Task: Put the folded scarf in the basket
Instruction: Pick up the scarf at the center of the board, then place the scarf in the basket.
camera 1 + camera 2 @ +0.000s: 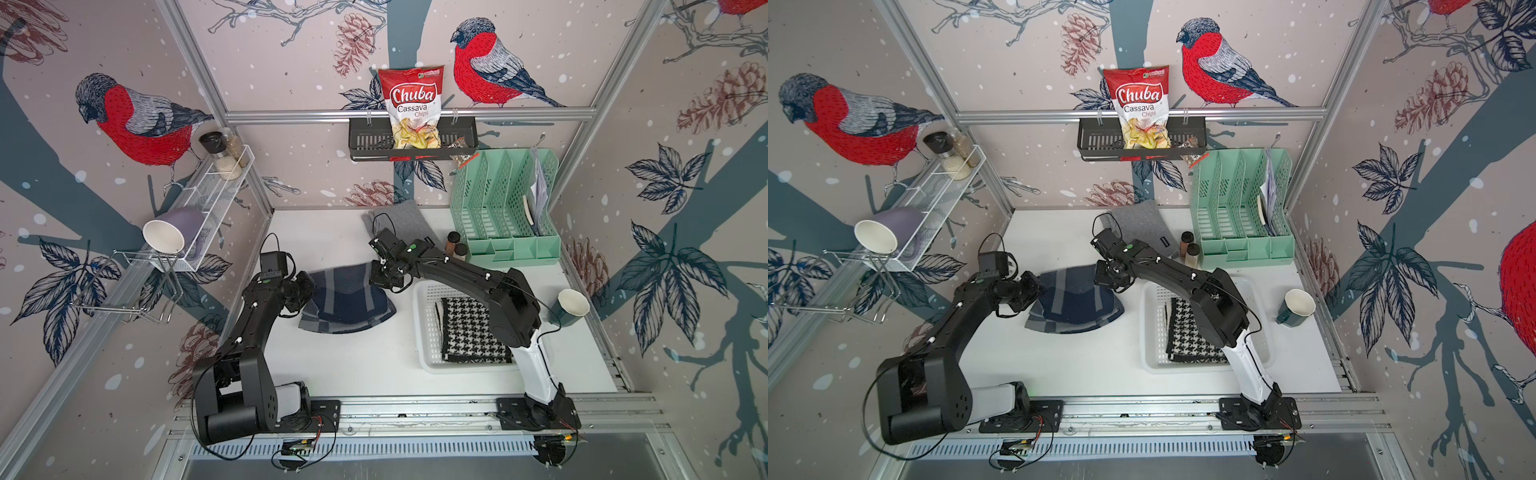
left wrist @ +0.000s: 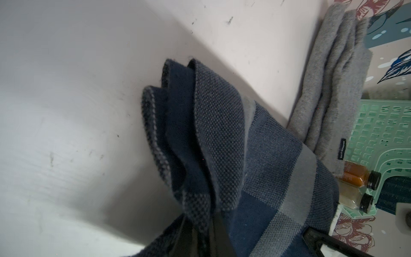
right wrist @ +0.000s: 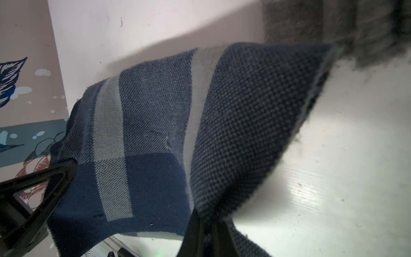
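Navy checked scarf (image 1: 347, 301) with grey stripes hangs between both arms, roughly mid tabletop (image 1: 353, 361), to the left of the basket (image 1: 420, 328) and not in it. Left claw (image 1: 309, 293) is clamped on the scarf's left end; the left wrist view shows the dark fingers (image 2: 219, 235) pinched together on several bunched layers of the weave. Right claw (image 1: 384, 282) is clamped on the scarf's right end, just beside the basket's far left corner; the right wrist view shows the jaws tight on a gathered corner. Cloth sags in a curve between the two grips, and the wrist views show its shadow on the white surface beneath. Cannot tell if the lower edge touches the tabletop. The white perforated basket sits on the right side, under the right arm, with a black-and-white houndstooth cloth (image 1: 469, 332) lying flat inside. Grey folded cloth (image 1: 399, 222) lies at the back, touching neither claw. Mint file organiser (image 1: 505, 208) stands at back right, with two spice bottles (image 1: 456, 246) at its front left corner. Teal cup (image 1: 571, 305) stands right of the basket, near the wall.
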`<action>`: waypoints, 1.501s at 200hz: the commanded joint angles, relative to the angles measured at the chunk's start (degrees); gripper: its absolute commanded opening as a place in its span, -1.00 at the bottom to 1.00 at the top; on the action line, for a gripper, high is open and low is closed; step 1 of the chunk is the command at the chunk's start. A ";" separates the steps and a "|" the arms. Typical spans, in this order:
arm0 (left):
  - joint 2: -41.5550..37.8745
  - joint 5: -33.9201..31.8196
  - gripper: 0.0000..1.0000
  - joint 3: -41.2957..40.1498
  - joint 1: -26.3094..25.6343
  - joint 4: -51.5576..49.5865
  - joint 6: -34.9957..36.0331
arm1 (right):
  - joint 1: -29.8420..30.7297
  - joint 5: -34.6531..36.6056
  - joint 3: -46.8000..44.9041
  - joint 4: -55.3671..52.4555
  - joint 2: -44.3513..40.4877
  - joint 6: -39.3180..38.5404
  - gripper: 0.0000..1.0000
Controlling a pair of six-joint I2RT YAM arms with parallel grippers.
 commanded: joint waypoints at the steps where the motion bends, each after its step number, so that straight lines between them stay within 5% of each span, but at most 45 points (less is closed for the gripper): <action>1: -1.85 -1.60 -1.00 2.51 -1.22 -4.25 -1.25 | 0.22 2.35 0.64 -1.90 -2.09 -1.63 -1.00; 61: -6.31 -3.00 -1.00 8.88 -7.88 -10.79 -6.31 | 0.44 4.94 -1.13 -5.55 -8.59 -4.24 -1.00; 130: -9.25 -9.85 -1.00 14.15 -28.67 -11.26 -20.07 | -0.24 8.41 -12.66 -9.68 -23.17 -5.87 -1.00; 247: -0.47 -19.81 -1.00 20.50 -61.32 -1.68 -36.55 | -7.37 17.40 -33.91 -21.43 -49.65 -2.85 -1.00; 300: 6.30 -21.20 -1.00 23.55 -68.96 1.57 -38.90 | -15.66 19.32 -38.75 -25.23 -57.67 -5.23 -1.00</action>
